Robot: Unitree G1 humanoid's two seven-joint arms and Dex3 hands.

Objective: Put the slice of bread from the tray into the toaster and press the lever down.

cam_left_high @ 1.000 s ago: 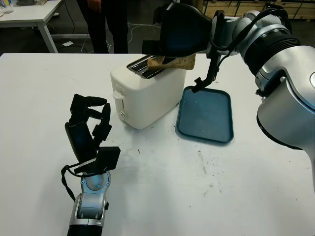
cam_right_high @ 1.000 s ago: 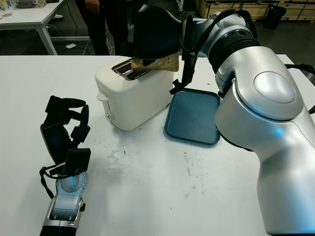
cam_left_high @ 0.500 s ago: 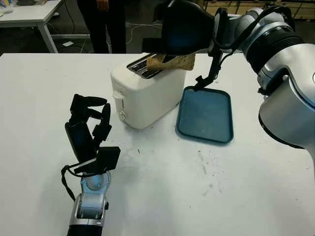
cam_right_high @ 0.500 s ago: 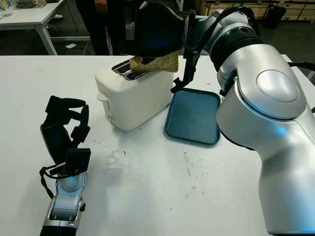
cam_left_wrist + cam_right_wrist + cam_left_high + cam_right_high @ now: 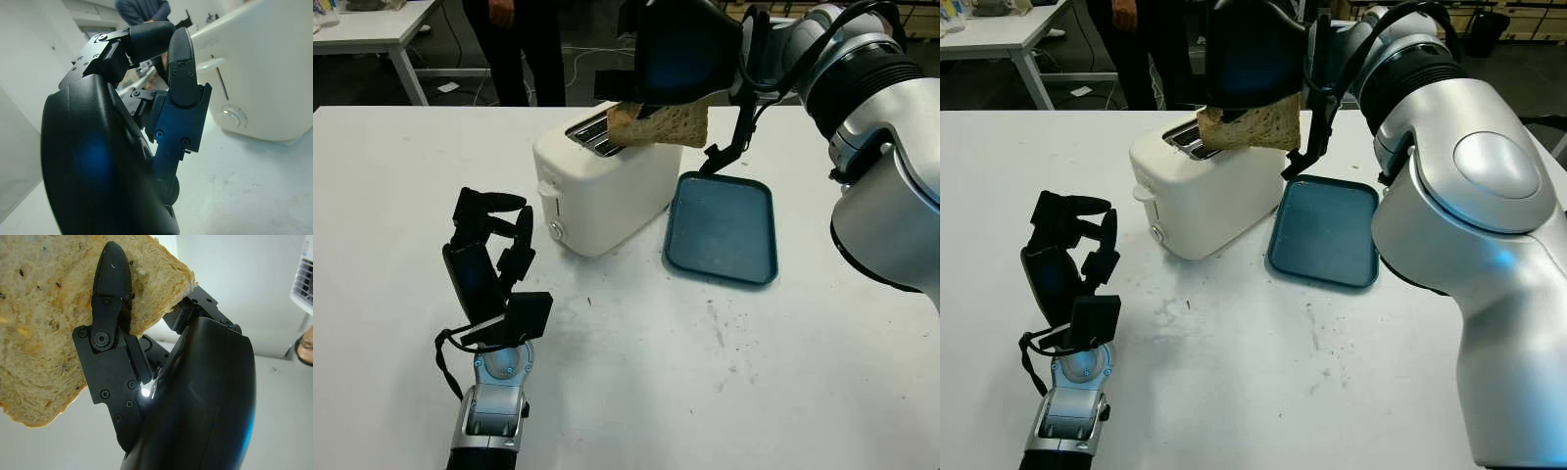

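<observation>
My right hand (image 5: 651,103) is shut on the slice of bread (image 5: 671,124), holding it in the air just above the white toaster (image 5: 607,186), over the right end of its top slots (image 5: 592,137). The bread's lower edge hangs close over the toaster top. In the right wrist view a black finger (image 5: 110,293) presses across the bread (image 5: 39,357). The toaster's lever (image 5: 546,189) is up on its front-left end, with a round knob (image 5: 556,230) below. My left hand (image 5: 489,250) is raised near the table's front left, fingers curled, holding nothing.
The dark blue tray (image 5: 722,227) lies bare right of the toaster. A person in dark trousers (image 5: 524,49) stands beyond the table's far edge. Another white table (image 5: 372,29) stands at the back left. Crumbs dot the white table (image 5: 724,343) in front.
My right hand has lifted the bread and turned it more upright above the toaster slots. The left hand has not moved.
</observation>
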